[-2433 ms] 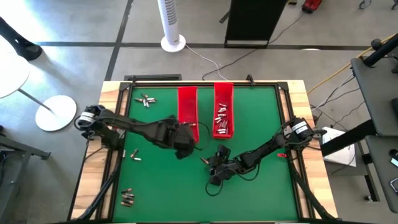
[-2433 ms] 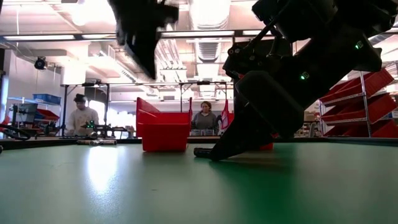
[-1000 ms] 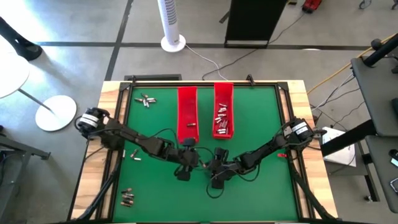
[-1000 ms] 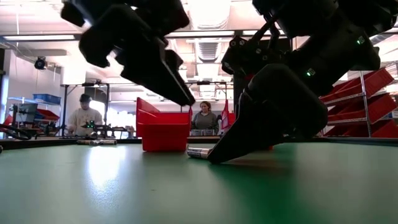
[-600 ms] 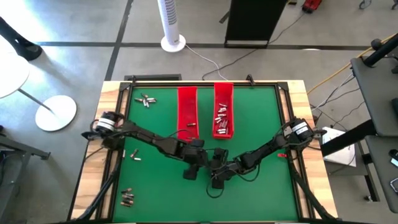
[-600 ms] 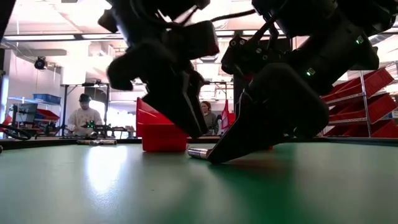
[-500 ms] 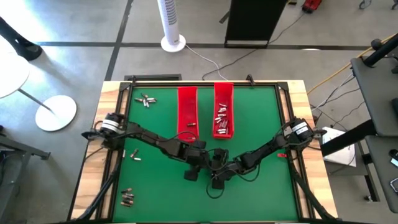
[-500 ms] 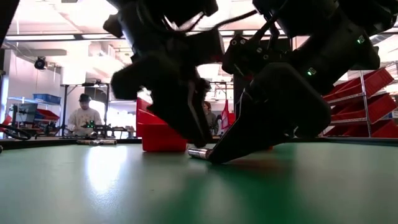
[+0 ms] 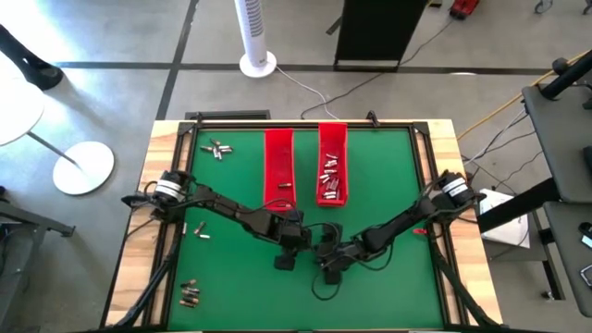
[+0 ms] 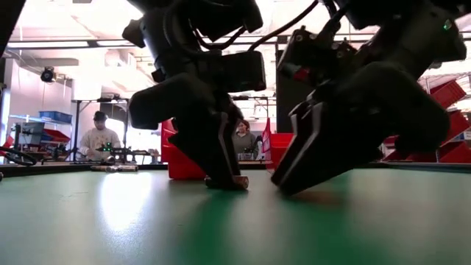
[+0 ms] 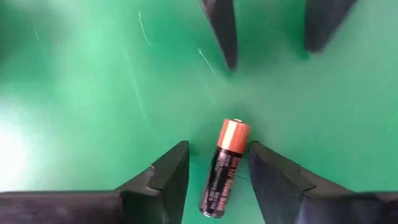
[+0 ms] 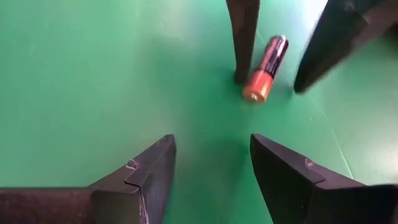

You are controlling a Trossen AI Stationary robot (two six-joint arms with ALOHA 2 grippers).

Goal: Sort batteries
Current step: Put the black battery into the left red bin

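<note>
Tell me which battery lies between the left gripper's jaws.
The black battery with the copper end, alone mid-table between the left gripper and the right gripper; the others sit in the red trays or near the table's edges.

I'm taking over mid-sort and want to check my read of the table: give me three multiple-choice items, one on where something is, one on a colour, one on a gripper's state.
1. Where does the battery at the left gripper lie?
A. In a red tray
B. On the green mat, between that gripper's fingers
C. On the wooden table edge

2. What colours is that battery?
A. Black body, copper end
B. All silver
C. Blue and white

3. How does the right gripper stand?
A. Shut on a battery
B. Open, nothing between its fingers
C. Shut, empty

Answers:
1 B: the left wrist view shows it flat on the mat, a finger on either side.
2 A: both wrist views show a dark body with a copper end.
3 B: the right wrist view shows only bare mat between its spread fingers.
</note>
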